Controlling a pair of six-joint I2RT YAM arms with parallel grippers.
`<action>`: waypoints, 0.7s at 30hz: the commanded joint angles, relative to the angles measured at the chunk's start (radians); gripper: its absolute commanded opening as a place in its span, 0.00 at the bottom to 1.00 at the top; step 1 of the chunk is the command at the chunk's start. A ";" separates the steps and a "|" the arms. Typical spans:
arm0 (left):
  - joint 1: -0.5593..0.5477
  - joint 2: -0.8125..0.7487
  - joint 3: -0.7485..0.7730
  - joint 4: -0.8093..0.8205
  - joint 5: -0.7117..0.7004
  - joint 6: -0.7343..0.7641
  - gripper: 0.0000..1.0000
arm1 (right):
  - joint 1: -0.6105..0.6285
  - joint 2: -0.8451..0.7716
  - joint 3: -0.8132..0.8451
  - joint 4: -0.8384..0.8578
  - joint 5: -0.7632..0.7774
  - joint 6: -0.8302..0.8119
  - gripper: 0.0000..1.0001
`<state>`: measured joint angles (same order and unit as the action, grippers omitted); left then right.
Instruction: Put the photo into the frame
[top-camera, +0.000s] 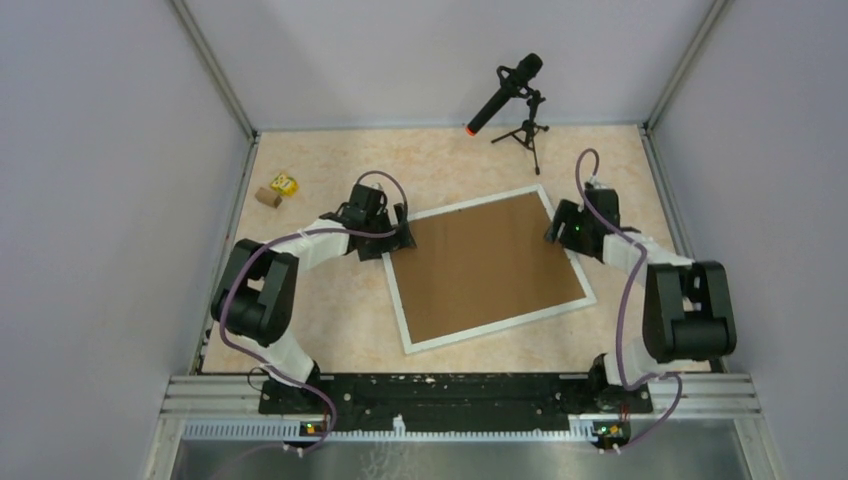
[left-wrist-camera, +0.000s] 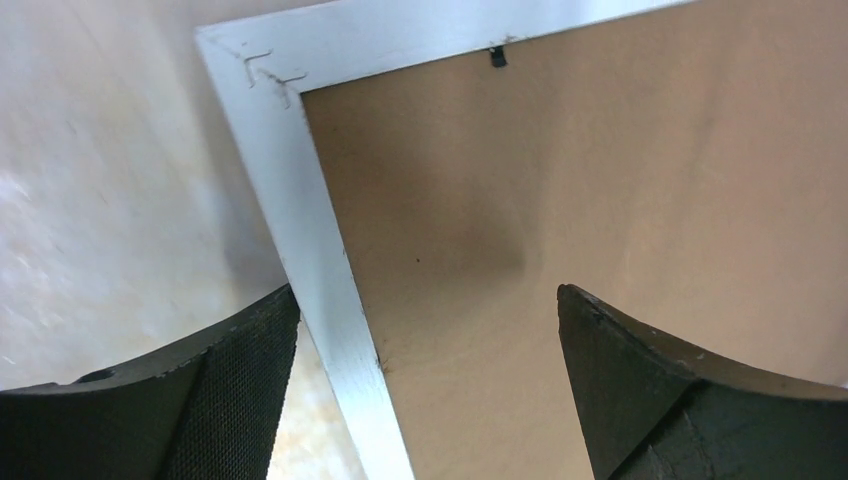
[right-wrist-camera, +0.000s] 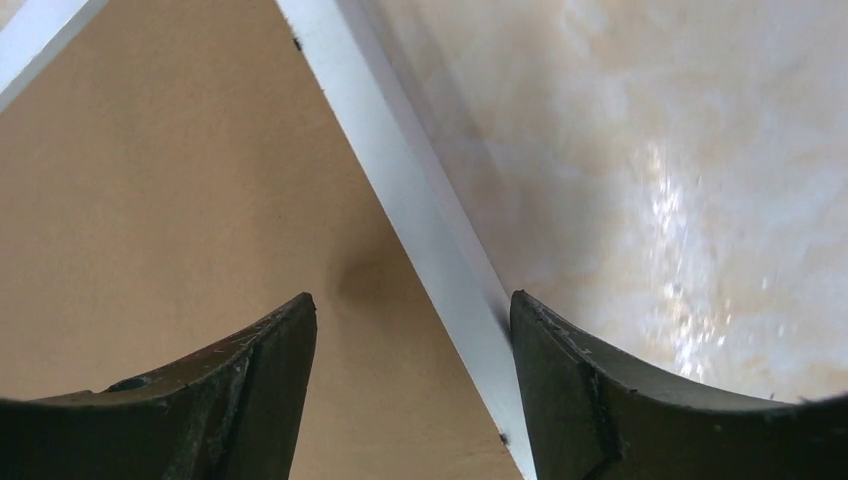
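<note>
Evidently the task is near its closing stage. The frame (top-camera: 500, 321) lies flat and back-up on the table (top-camera: 330, 330), and the brown backing board (top-camera: 490, 265) fills its opening edge to edge. The photo shows in no view. I judge it to lie under the board, though I cannot tell.

The left pincer (left-wrist-camera: 425, 310) is spread wide and holds nothing. The frame's white rail runs between its fingers, with bare table below the outer finger and board below the inner one. The frame's corner is just ahead of its tips. The right pincer (right-wrist-camera: 412, 310) is likewise wide and empty, straddling the opposite rail with board under one finger and table under the other. Whether either pincer touches the frame I cannot tell.

A small black tab (left-wrist-camera: 497, 57) sits at the board's edge, beyond the left pincer's tips. By my judgement, the next move calls for gripping the frame by its side rails and turning it straighter. If the photo is not inside, the board must come out after that.
</note>
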<state>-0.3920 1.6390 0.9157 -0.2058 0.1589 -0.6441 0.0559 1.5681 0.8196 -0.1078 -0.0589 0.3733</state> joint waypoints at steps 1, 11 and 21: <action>-0.023 0.066 0.168 -0.005 0.036 0.085 0.99 | 0.046 -0.106 -0.166 -0.003 -0.174 0.154 0.68; 0.080 -0.044 0.198 -0.204 0.013 0.295 0.88 | 0.021 -0.094 -0.182 0.030 -0.174 0.070 0.44; 0.306 -0.075 0.146 -0.214 0.175 0.347 0.70 | -0.007 -0.056 -0.209 0.088 -0.183 0.097 0.34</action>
<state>-0.1749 1.5646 1.0920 -0.4324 0.2295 -0.3286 0.0532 1.4891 0.6479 0.0051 -0.2337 0.4656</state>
